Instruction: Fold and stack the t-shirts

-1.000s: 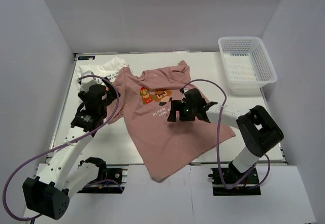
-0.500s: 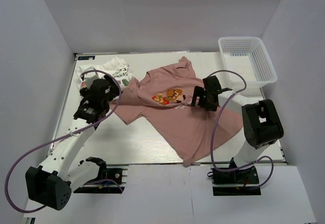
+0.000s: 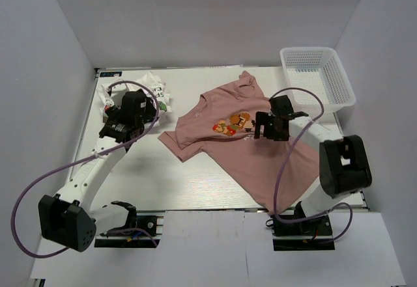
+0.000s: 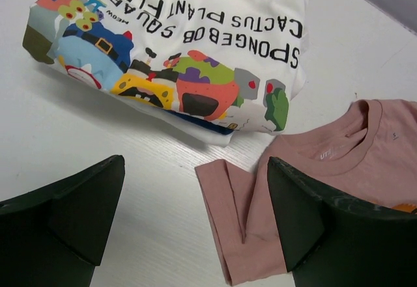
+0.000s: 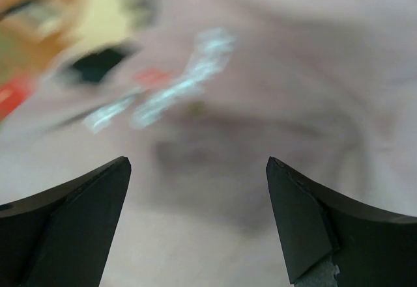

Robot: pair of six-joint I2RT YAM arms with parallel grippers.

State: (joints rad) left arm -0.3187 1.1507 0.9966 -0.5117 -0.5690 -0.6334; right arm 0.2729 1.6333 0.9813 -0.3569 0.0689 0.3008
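Note:
The dusty-pink t-shirt lies spread at an angle at centre right, collar toward the back and chest print facing up. My right gripper hovers open low over its chest; the right wrist view shows blurred pink cloth between the spread fingers. The white t-shirt with cartoon print sits crumpled at the back left. My left gripper stands open beside it, and nothing is between its fingers. In the left wrist view the white t-shirt lies ahead of it, and the pink sleeve by the right finger.
A white mesh basket stands at the back right corner. The pink shirt's hem reaches close to the table's near edge, just beside the right arm's base.
The pink shirt has slid to the right and away from the near edge, turning as it went. The right gripper moved right with it. The left gripper stayed nearly in place beside the white shirt.

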